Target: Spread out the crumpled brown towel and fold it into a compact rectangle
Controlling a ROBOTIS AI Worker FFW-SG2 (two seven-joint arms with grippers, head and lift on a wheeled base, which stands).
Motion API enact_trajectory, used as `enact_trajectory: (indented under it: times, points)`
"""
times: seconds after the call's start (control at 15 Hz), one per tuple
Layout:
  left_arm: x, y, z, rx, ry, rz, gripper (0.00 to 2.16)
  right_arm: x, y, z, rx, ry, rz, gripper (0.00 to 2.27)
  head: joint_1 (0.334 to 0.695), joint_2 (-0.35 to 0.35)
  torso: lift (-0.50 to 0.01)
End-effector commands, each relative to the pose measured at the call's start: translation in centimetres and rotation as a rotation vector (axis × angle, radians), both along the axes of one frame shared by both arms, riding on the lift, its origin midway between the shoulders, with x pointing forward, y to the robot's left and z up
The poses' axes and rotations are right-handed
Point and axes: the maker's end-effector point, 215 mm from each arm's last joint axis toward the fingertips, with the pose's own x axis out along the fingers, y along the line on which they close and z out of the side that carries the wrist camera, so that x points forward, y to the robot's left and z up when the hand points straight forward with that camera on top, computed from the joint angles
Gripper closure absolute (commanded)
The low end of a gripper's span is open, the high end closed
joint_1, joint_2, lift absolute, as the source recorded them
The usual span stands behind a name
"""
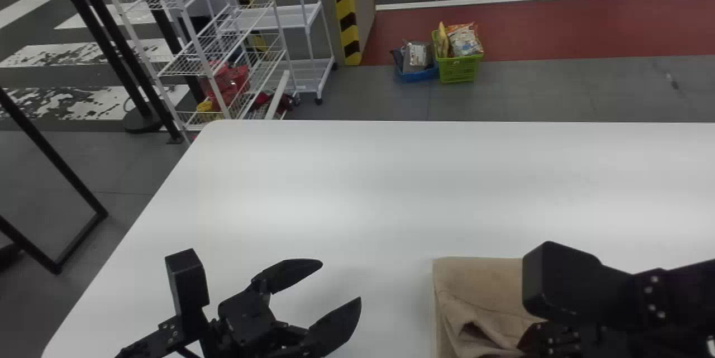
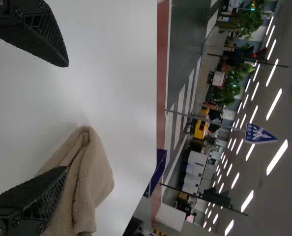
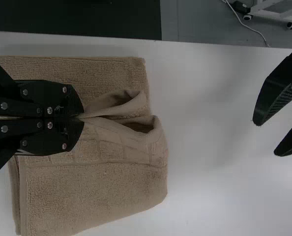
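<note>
Beyond the white table (image 1: 335,179), a green basket (image 1: 458,72) of packets stood on the floor just beside a blue basket (image 1: 416,76), near a red floor strip (image 1: 570,28). White wire shelving (image 1: 191,27) stood farther left, holding red items. The left wrist view caught ceiling lights (image 2: 274,104), green plants (image 2: 233,93) and a blue triangular sign (image 2: 259,134).

The robot's black left arm (image 1: 148,345) had a blocky black housing (image 1: 187,282) and small screws in its bracket. Its black left end effector (image 1: 341,281) had tapering fingers (image 2: 50,199) with ribbed, openwork inner faces and grainy outer edges. The black right arm (image 1: 678,294) bore a rounded black block (image 1: 553,280); round silvery screws studded the dark linkages of its black right end effector (image 1: 550,341).
</note>
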Motion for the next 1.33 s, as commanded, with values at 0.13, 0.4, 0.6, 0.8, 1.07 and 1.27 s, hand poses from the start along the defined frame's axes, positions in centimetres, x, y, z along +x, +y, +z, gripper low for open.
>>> enact_trajectory:
  times: [0.13,0.4,0.6,0.8,1.07,1.27]
  points:
    - [1.4,-3.2,1.2,-0.013,-0.022,-0.045,0.06,-0.5,-0.4,-0.4,-0.011,-0.003,0.001,1.18,0.695,0.151,-0.127]
    - [3.9,-6.7,1.7,-0.027,0.023,-0.072,0.06,-0.8,-0.2,-0.8,-0.014,-0.003,0.003,1.18,0.695,0.094,-0.127]
    - [4.9,-7.0,0.9,0.001,0.028,-0.077,0.06,0.4,-0.7,0.2,0.005,-0.019,-0.027,1.18,0.695,0.049,-0.127]
    - [5.4,-3.7,1.4,-0.005,0.020,-0.027,0.06,3.2,-1.4,2.7,0.048,-0.067,-0.062,1.18,0.695,0.041,-0.127]
    - [5.9,1.2,2.1,-0.020,0.008,0.053,0.06,7.3,-1.1,7.2,0.147,-0.123,-0.099,1.18,0.695,0.089,-0.127]
    - [4.4,0.9,1.2,-0.033,0.033,0.033,0.07,9.5,-1.4,8.0,0.169,-0.138,-0.124,1.18,0.695,0.137,-0.127]
